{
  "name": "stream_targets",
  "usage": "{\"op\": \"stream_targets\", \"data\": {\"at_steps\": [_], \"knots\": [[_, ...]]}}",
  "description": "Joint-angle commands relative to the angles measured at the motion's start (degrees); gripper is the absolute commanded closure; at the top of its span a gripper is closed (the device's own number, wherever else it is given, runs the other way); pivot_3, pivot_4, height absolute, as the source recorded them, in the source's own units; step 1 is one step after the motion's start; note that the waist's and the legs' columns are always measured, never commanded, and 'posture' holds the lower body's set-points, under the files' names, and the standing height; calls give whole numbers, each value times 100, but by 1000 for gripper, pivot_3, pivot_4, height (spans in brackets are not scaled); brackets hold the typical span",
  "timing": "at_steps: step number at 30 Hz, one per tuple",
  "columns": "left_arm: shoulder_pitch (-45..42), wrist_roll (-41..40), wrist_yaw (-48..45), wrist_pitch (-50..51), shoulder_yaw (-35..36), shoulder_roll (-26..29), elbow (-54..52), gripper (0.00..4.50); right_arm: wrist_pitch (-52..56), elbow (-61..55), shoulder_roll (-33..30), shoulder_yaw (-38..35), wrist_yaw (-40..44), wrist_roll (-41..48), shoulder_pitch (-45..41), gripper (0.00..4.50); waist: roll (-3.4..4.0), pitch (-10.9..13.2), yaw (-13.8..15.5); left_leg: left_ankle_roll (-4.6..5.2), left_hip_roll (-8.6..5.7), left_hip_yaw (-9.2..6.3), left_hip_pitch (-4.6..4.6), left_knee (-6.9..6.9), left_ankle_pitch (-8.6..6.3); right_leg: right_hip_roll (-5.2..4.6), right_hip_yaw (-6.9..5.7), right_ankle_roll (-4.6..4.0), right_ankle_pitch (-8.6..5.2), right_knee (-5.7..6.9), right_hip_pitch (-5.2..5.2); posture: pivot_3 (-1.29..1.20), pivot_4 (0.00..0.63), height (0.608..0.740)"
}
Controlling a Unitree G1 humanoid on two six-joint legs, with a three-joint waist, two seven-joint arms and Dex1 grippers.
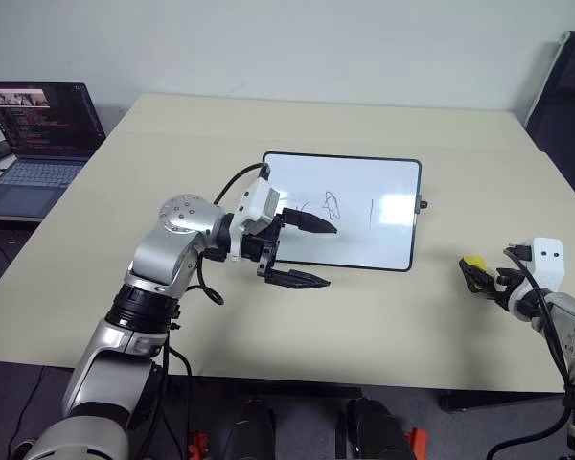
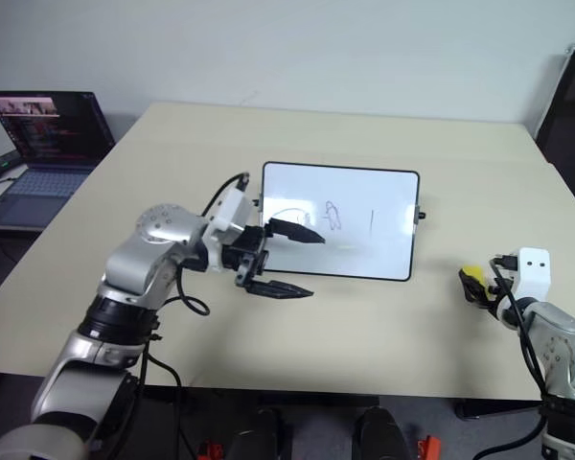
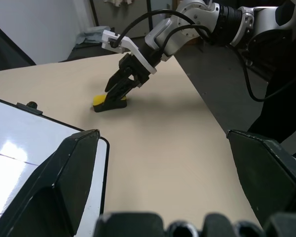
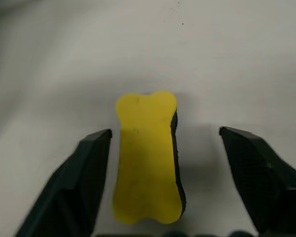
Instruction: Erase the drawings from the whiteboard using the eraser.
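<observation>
Here, in the left eye view, the whiteboard (image 1: 345, 211) lies flat at the centre of the worktop (image 1: 268, 326), its drawings (image 1: 331, 206) unwiped near the middle. The left hand (image 1: 307, 251) hovers at the board's lower left edge, fingers spread wide and holding nothing. At the lower right of the frame the eraser (image 1: 473, 262) sits on the worktop, well apart from the board, with the right hand (image 1: 483, 280) right at it. A laptop (image 1: 34, 144) stands open at the upper left.

The right eye view gives the same layout, the yellow block just beside the right fingertips.

In the left wrist view, the right hand reaches down over the eraser in the upper left of the frame, the black fingers straddling it.

In the right wrist view, the eraser fills the centre, lying between two fingers (image 4: 86, 177) that stand partly open on either side. The near finger is just beside the block; a clear gap remains at the other. Nothing is gripped yet.

The block sits off-centre between the fingers, so on closing one finger may reach it first and push or twist it across the worktop, leaving a skewed, weak hold that could slip during wiping.
</observation>
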Motion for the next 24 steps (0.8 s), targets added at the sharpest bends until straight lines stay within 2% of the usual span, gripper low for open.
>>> {"op": "stream_targets", "data": {"at_steps": [1, 5, 6, 10, 15, 17, 20, 24], "knots": [[78, 17, 32, -79, 198, 111, -164, 0, -242, 49, -50, 98, -14, -223, -60, 2098, 0, 0, -3, 0, 0, 0, 0, 0, 0, 0, 0, 0, 0, 0, 0, 0, 150, 740], [256, 42, 166, -88, 314, 224, -187, 0, -364, 147, 51, 193, -70, -337, -90, 3428, 0, -1, -1, 0, 0, 0, 2, 0, 0, 0, 0, 0, 0, 1, 1, 0, 150, 740], [306, 44, 216, -72, 351, 247, -202, 0, -385, 140, 70, 216, -79, -356, -85, 3541, 0, 0, -1, 0, 0, 0, 2, 1, 0, 0, 0, 0, 0, 1, 2, 0, 150, 740], [458, 33, 474, 48, 490, 295, -303, 0, -443, -7, 106, 275, -58, -430, -11, 3541, 0, -1, 0, 0, 0, 0, 3, 1, 0, 0, 0, 0, 0, 2, 4, 0, 150, 740], [798, 255, 1302, 208, 770, 399, -538, 0, -610, -971, -137, 572, 195, -604, 414, 3541, 2, -1, 1, 1, 3, 0, 5, -2, 0, 2, 0, 1, -2, 4, 3, 0, 150, 740], [985, 309, 1905, 524, 993, 424, -769, 0, -560, -1853, -282, 683, 313, -565, 578, 3541, 5, 1, 0, 0, 3, 1, 4, -1, 0, 2, 2, 1, -2, 3, 2, 0, 150, 740], [1213, 211, 2425, 981, 1184, 437, -1179, 0, -417, -2602, -219, 737, 268, -393, 407, 3541, 7, 1, -18, 0, 3, 1, 5, -1, 0, 2, 4, 2, -2, 8, -1, 0, 150, 740], [1258, 76, 2534, 1350, 1147, 461, -1454, 0, -503, -2699, -255, 1346, 474, -506, -114, 3541, 4, 0, -4, 0, 4, 1, 7, 5, 1, 2, 3, 1, -2, 13, 3, 0, 150, 740]]}}
